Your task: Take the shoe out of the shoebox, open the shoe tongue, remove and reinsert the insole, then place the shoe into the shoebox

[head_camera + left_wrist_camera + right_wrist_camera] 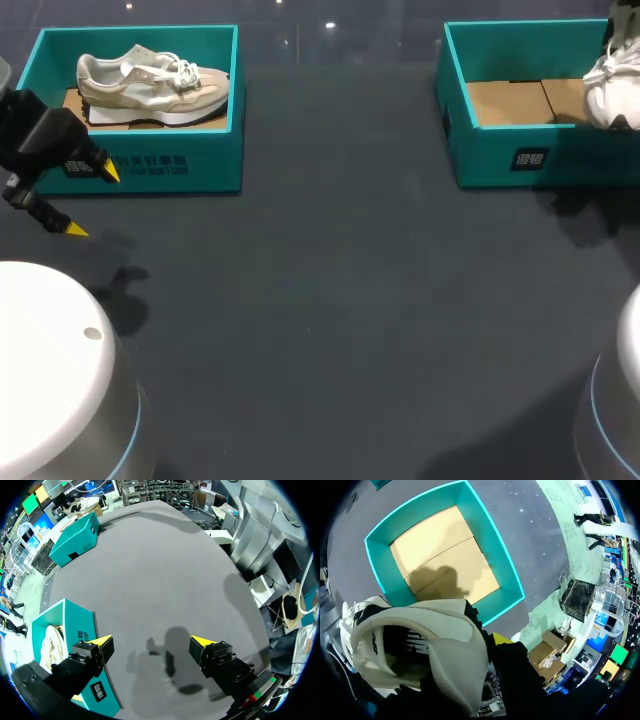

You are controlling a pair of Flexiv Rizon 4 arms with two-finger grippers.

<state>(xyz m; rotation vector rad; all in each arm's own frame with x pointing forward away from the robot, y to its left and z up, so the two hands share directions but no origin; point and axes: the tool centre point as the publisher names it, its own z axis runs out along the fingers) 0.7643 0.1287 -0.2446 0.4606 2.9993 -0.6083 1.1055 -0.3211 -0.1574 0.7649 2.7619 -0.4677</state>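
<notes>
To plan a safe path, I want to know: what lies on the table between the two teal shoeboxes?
Nothing. In the head view, the dark table between the left shoebox and the right shoebox is bare.

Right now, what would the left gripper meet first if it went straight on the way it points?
The left gripper would probably meet bare table, close beside the shoebox; nothing else shows ahead.

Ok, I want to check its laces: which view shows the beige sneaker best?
The head view: the beige sneaker sits whole, side-on, laces showing, in the left teal shoebox. The left wrist view catches only a pale sliver of it over the box wall. The right wrist view misses it.
</notes>
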